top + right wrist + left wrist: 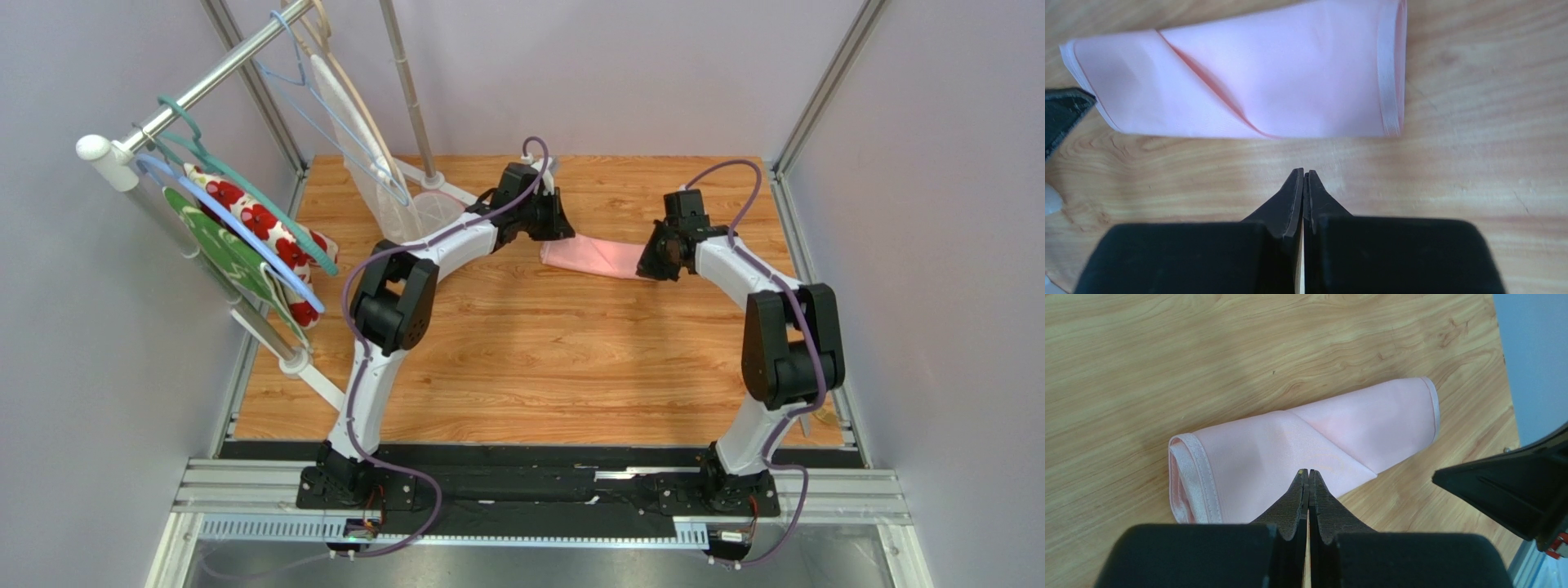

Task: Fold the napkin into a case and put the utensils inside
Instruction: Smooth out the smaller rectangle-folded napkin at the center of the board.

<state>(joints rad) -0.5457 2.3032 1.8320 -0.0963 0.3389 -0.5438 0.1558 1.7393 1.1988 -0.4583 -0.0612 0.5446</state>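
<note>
Left wrist view: left gripper (pixel 1308 473) pinched fully shut, nothing visible between the jaws. Its tips sit over the near edge of the pink napkin (pixel 1290 441); contact unclear. Right gripper (pixel 1303 173) likewise closed and empty, with the napkin just ahead of its tips, apart. Napkin lies folded into a narrow layered pocket with a diagonal flap. Utensils at the table's front right corner, partly hidden by the right arm.

Judgement: to flatten the fold, press straight down along the flap with no sideways drag, or the layers may slip on the smooth wooden table (pixel 552 355).

Hanger rack (pixel 221 221) stands well off to the left gripper's outer side. Plain grey walls around.
</note>
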